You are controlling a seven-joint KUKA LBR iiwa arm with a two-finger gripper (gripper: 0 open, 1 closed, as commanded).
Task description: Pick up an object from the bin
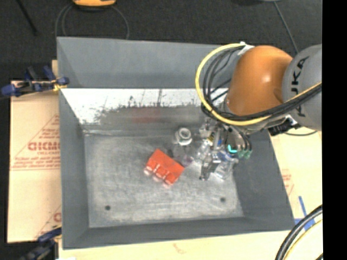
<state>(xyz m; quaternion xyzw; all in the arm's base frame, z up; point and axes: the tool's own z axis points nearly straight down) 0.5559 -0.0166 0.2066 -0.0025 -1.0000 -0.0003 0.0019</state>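
My gripper [212, 171] is low over the right part of the bin floor, under the arm's orange cover. A red-orange ridged block [163, 167] lies flat near the middle of the floor, a little to the gripper's left. A small clear cup-like piece with a round rim [184, 136] stands near the back wall, up and left of the gripper. A tiny purple bit [188, 159] lies between the block and the gripper. Something clear and glinting [223, 172] sits at the fingertips; whether it is held is unclear.
The arm and its yellow and black cables reach in over the bin's right rim and hide the back right of the floor. Sloping grey walls ring the floor on every side.
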